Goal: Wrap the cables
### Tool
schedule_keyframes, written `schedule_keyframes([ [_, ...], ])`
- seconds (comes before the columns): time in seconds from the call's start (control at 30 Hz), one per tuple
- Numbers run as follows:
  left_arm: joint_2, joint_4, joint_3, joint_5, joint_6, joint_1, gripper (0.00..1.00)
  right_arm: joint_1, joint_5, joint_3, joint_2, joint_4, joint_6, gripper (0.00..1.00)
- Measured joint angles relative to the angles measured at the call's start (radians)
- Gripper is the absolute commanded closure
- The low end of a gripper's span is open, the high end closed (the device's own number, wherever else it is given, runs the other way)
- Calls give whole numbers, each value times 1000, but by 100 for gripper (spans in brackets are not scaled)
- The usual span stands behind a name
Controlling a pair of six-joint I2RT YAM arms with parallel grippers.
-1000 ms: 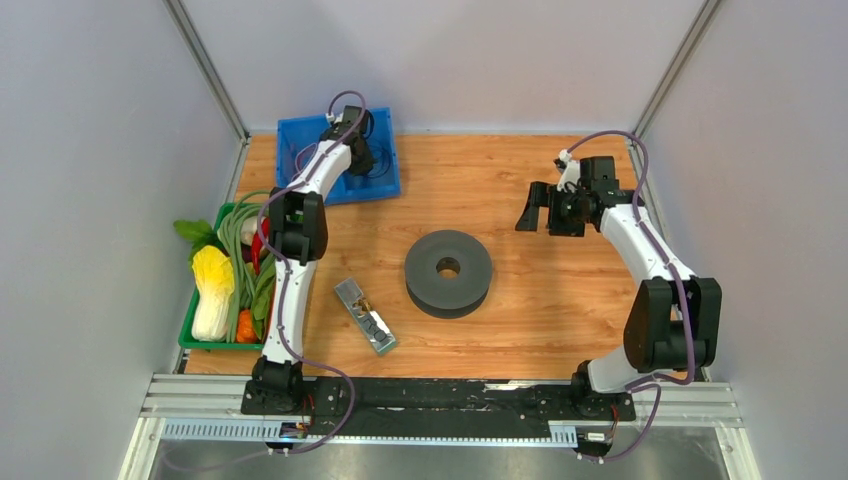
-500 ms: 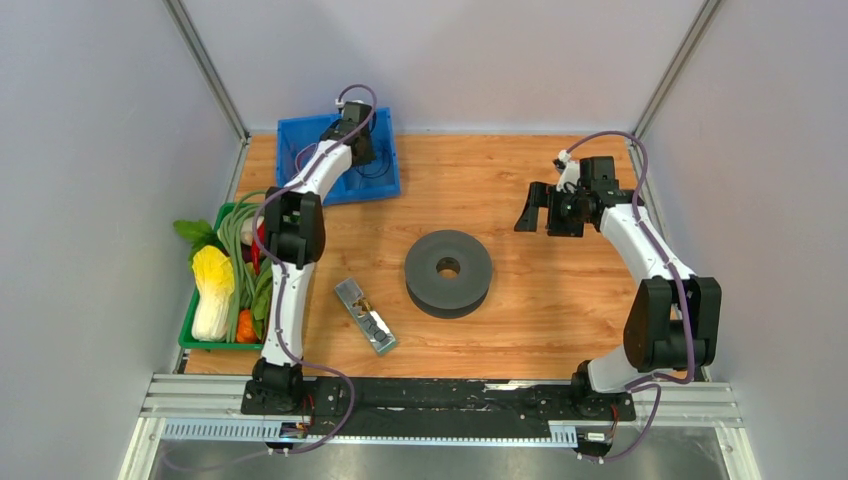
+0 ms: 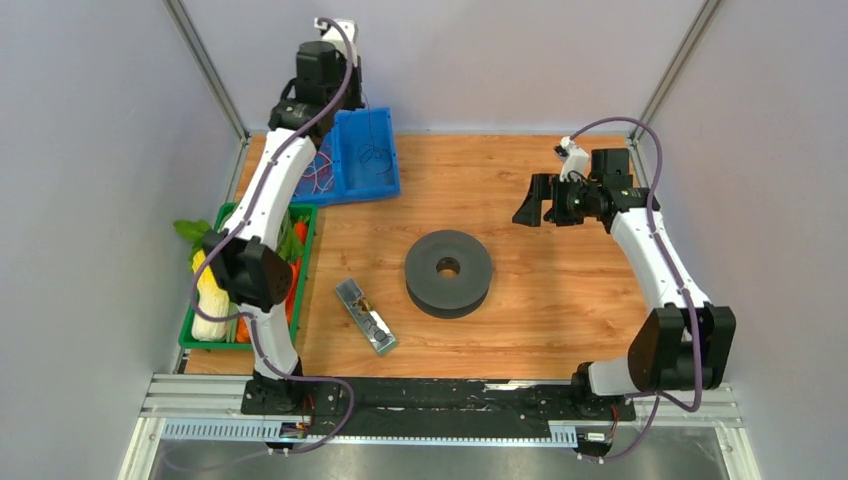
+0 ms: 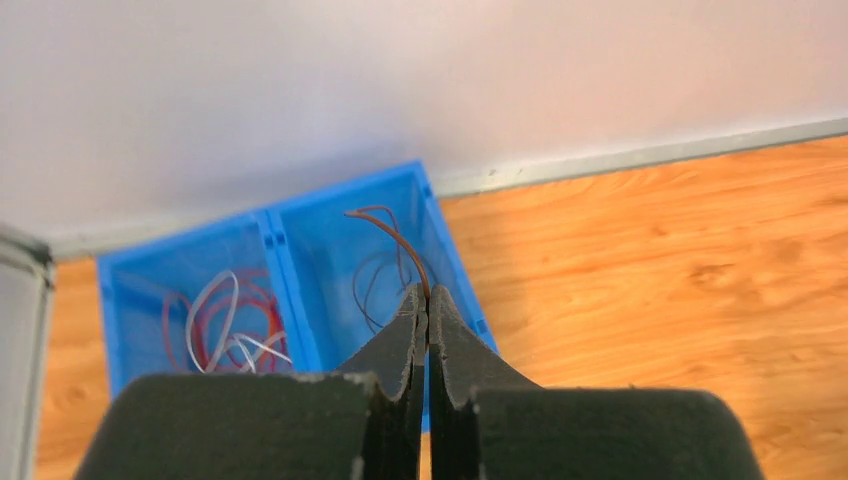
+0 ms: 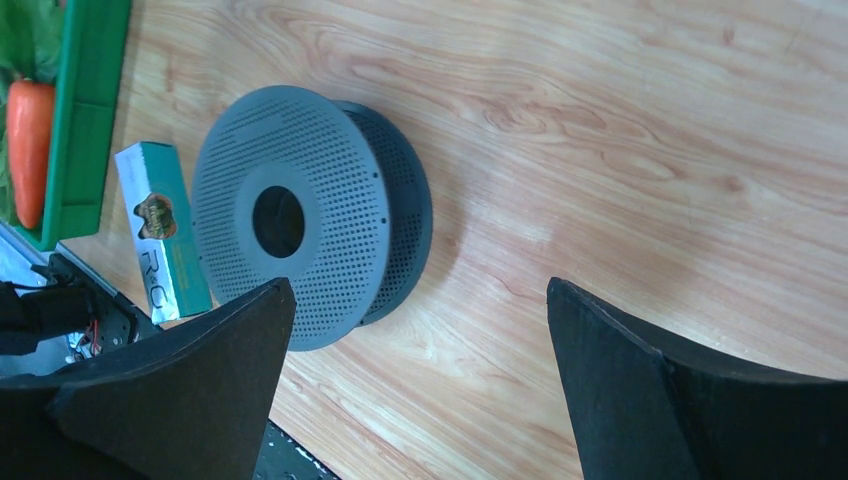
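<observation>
A thin dark cable (image 4: pixel 392 233) arcs up out of the right compartment of the blue bin (image 4: pixel 283 290), and my left gripper (image 4: pixel 427 293) is shut on its upper end. The rest of that cable lies looped in the bin (image 3: pixel 372 156). In the top view the left arm's wrist (image 3: pixel 322 68) hangs high over the bin's back edge, hiding its fingers. The grey perforated spool (image 3: pixel 448 272) lies flat mid-table, also seen as the spool (image 5: pixel 300 215) in the right wrist view. My right gripper (image 3: pixel 533 202) hovers right of it, open and empty, fingertips (image 5: pixel 270 300) wide apart.
The bin's left compartment holds red and white wires (image 4: pixel 225 320). A green crate (image 3: pixel 303 228) of vegetables sits at the left edge, with a carrot (image 5: pixel 28 140) showing. A small teal box (image 3: pixel 365 316) lies between crate and spool. Frame posts stand at the back corners.
My left gripper has shut on the cable and risen well above the bin, drawing the wire up. The right arm shifted only slightly.
</observation>
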Motion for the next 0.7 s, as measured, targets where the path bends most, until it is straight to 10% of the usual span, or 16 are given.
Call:
schedule_keyframes([
  [0.7,-384,-93,297,535,68,-118,100,7,-249,65,-313,50,-174,0],
])
